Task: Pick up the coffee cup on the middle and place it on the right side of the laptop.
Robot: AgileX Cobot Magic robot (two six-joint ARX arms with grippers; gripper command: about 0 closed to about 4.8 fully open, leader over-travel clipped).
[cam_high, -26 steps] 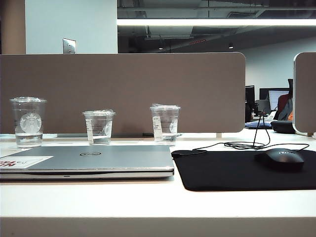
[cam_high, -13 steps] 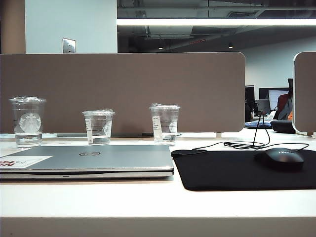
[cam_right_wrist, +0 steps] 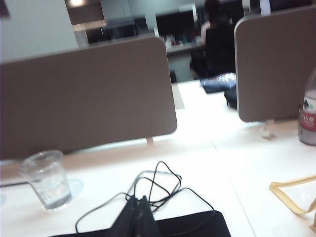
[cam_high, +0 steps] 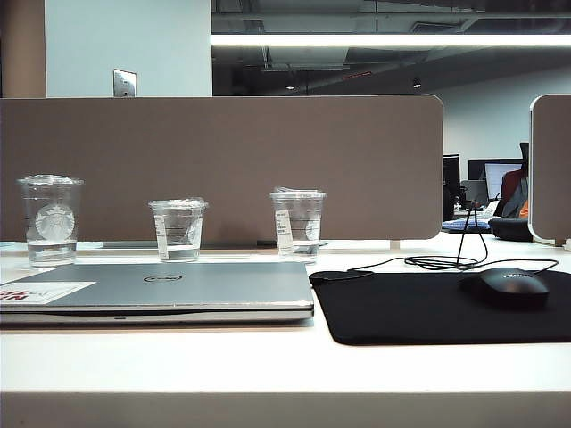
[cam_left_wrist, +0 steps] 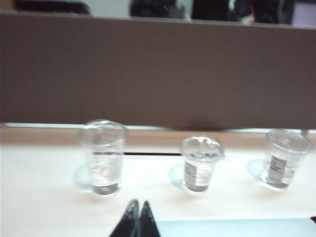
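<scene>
The coffee cup [cam_high: 178, 229] stands mid-row behind the laptop [cam_high: 161, 292], between two other cups. Mouse pad [cam_high: 446, 308] occupies the laptop's right. My left end effector [cam_left_wrist: 138, 207] and right end effector [cam_right_wrist: 138, 201] hang clenched, empty.

Dell logo on laptop [cam_high: 162, 283] lid; Starbucks logo on leftmost cup [cam_high: 52, 220]

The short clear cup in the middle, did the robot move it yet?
Not yet. The short clear plastic coffee cup stands behind the silver-grey laptop, between two other clear cups. Both the left gripper and right gripper have shut jaws, holding nothing. Grabbing, carrying and placing it right of the laptop remain.
</scene>
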